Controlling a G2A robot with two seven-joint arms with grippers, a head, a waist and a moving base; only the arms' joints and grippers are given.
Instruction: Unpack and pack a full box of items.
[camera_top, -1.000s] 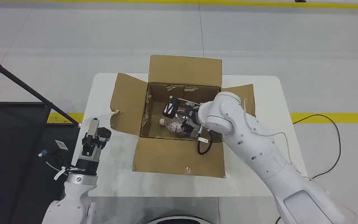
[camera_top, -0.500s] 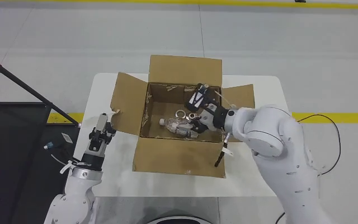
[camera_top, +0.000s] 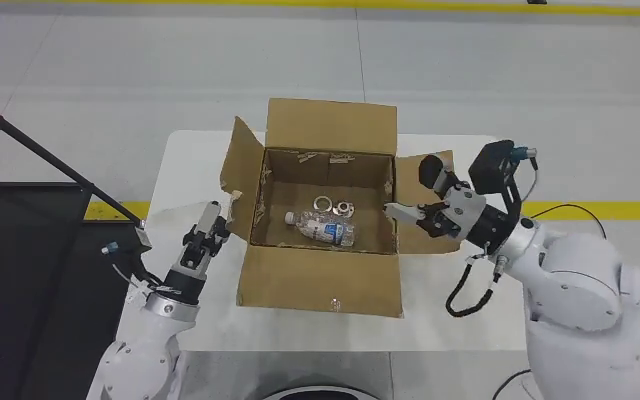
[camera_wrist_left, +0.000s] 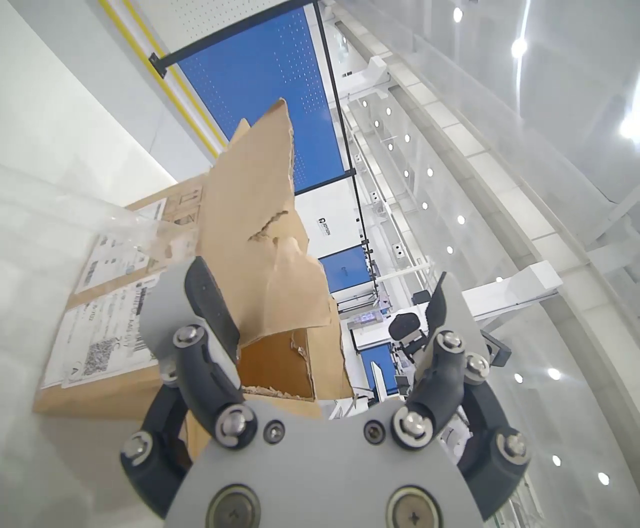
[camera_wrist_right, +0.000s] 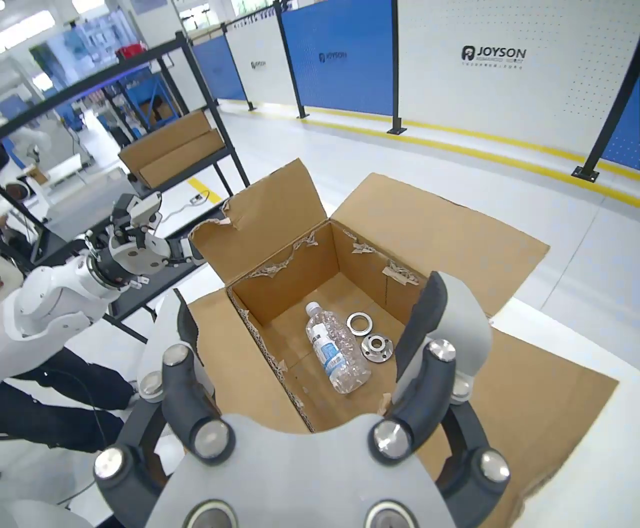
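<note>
Since the earlier frames the right gripper (camera_wrist_right: 309, 295) has withdrawn from the box interior to a position outside the box, above the right-hand flap. The left gripper (camera_wrist_left: 320, 272) has advanced to the left flap (camera_top: 243, 165), and that flap has risen from lying outward to nearly upright.

1. Table (camera_top: 450, 320): white top; carries the box near its centre.
2. Box (camera_top: 320, 280): cardboard, open at the top. Rear, front and right flaps are folded outward. Torn tape remnants run along the inner rim.
3. Left gripper: fingers spread apart, nothing clamped. The torn edge of the left flap sits between the fingers, close against one pad; contact cannot be confirmed.
4. Right gripper: fingers spread apart, empty, held about level, pointing toward the box from the right side.
5. Bottle (camera_top: 322, 228): clear plastic, labelled, lying on its side on the box floor.
6. Flat ring (camera_wrist_right: 360, 322) and flanged ring (camera_wrist_right: 376, 347): metal, lying side by side on the box floor, just beside the bottle toward the rear wall.
</note>
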